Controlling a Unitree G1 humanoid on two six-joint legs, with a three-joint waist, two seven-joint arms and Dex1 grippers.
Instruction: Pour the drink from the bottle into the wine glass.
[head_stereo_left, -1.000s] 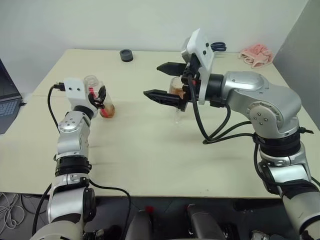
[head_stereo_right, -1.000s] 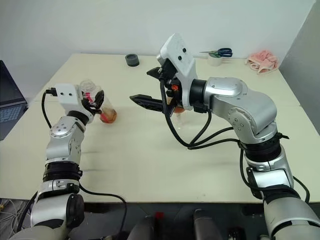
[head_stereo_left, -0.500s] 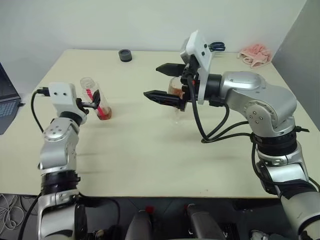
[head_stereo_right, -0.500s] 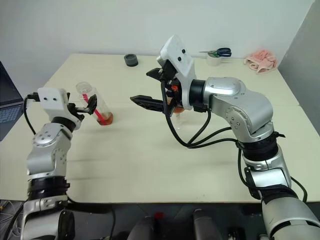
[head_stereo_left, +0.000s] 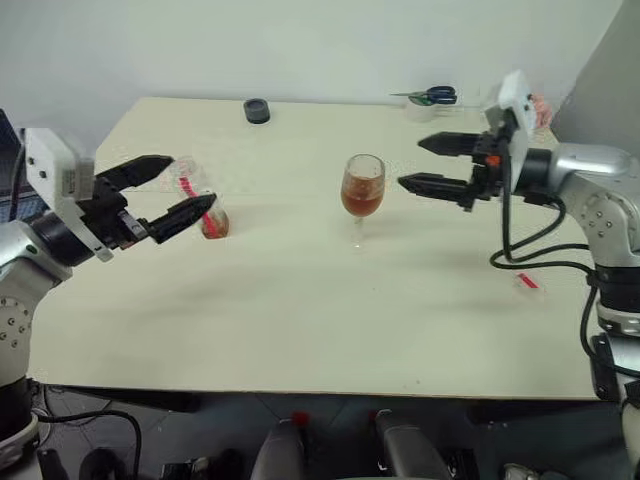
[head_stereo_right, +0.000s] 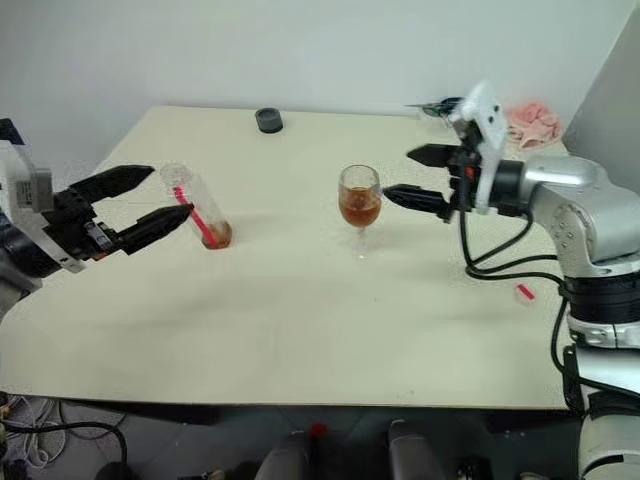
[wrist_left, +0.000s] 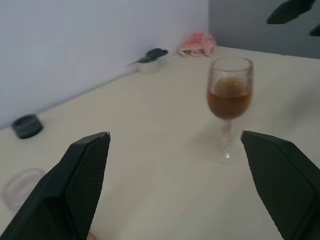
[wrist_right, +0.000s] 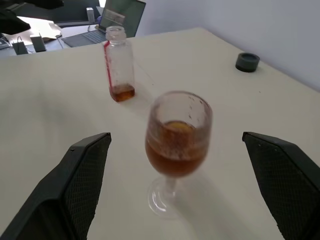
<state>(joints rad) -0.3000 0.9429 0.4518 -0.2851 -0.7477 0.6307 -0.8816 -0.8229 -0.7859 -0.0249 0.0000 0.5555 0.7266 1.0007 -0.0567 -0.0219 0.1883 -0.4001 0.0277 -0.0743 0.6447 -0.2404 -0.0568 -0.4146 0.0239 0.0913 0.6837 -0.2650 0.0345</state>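
The left end effector (head_stereo_left: 168, 192) hangs above the left part of the bench (head_stereo_left: 300, 320) with its two black fingers spread apart and nothing between them. The bottle (head_stereo_left: 200, 203) stands upright just past its fingertips, uncapped, with only a little of the drink (wrist_right: 122, 93) in its base. The right end effector (head_stereo_left: 432, 166) hovers on the right, fingers likewise wide apart and empty, pointing left toward the wine glass (head_stereo_left: 362, 195), with a clear gap between them. The glass stands upright near the middle of the bench, its bowl about half full of amber liquid, well apart from the bottle. Bare surface stretches all around the glass and down to the near edge. Along the far edge sit a dark cap (head_stereo_left: 256, 110), scissors (head_stereo_left: 432, 96) and a pink cloth (head_stereo_right: 532, 121); a small red scrap (head_stereo_left: 527, 282) lies near the right edge.
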